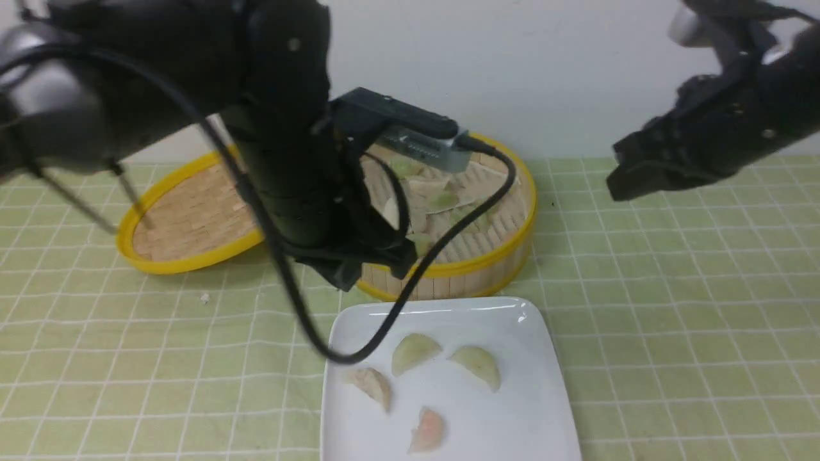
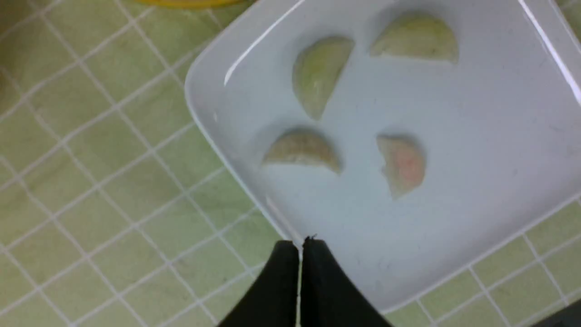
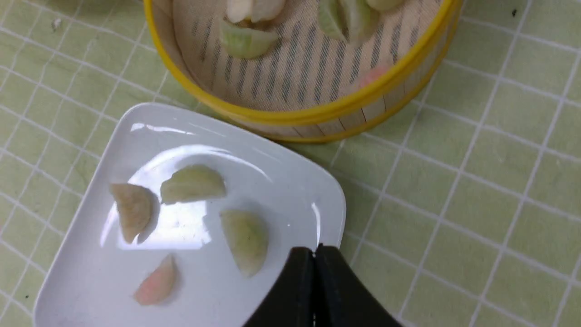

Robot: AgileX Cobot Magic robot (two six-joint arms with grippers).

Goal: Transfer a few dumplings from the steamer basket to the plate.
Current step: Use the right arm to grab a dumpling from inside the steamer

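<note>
The left tool [image 2: 299, 247] and right tool [image 3: 314, 253] are both pinched shut on nothing, so entering the steamer basket [image 3: 317, 114] unopened could squash soft dumplings [image 3: 245, 41].

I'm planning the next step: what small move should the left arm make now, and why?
Probably move the left gripper away to the left, clear of the steamer, so the right one can pick. It is shut and empty over the plate edge, four dumplings lie on the plate, and more sit in the steamer.
</note>
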